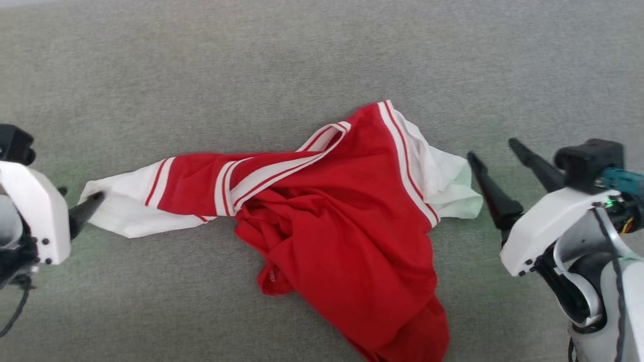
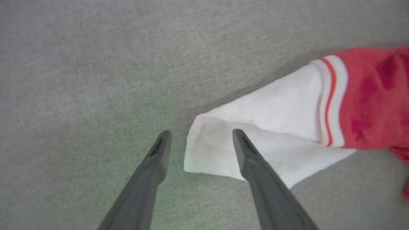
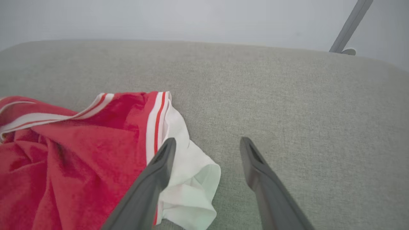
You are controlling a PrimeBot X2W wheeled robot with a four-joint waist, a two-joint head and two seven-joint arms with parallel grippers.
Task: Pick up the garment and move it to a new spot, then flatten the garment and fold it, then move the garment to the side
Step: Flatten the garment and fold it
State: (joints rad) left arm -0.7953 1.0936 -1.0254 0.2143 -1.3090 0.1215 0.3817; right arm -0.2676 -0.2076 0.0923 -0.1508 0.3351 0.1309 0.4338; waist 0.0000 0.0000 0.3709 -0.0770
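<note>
The garment [image 1: 342,201] lies crumpled on the grey fabric surface, a red body with white sleeves and red-and-white striped trim; no number or lettering shows. One white sleeve [image 2: 271,108] stretches out to the left. My left gripper [image 1: 83,201] is open at that sleeve's end, one finger over the cloth and one over the bare surface [image 2: 201,131], holding nothing. My right gripper [image 1: 491,148] stands open beside the other white sleeve [image 3: 191,179], which bunches at the garment's right edge. In the right wrist view its left finger [image 3: 159,172] overlaps the sleeve, and the sleeve's end shows between the fingers.
The grey fabric surface [image 1: 201,75] spreads wide behind the garment and to both sides. In the right wrist view its far edge [image 3: 223,44] meets a pale wall, and a slanted grey pole [image 3: 351,25] stands at the upper right.
</note>
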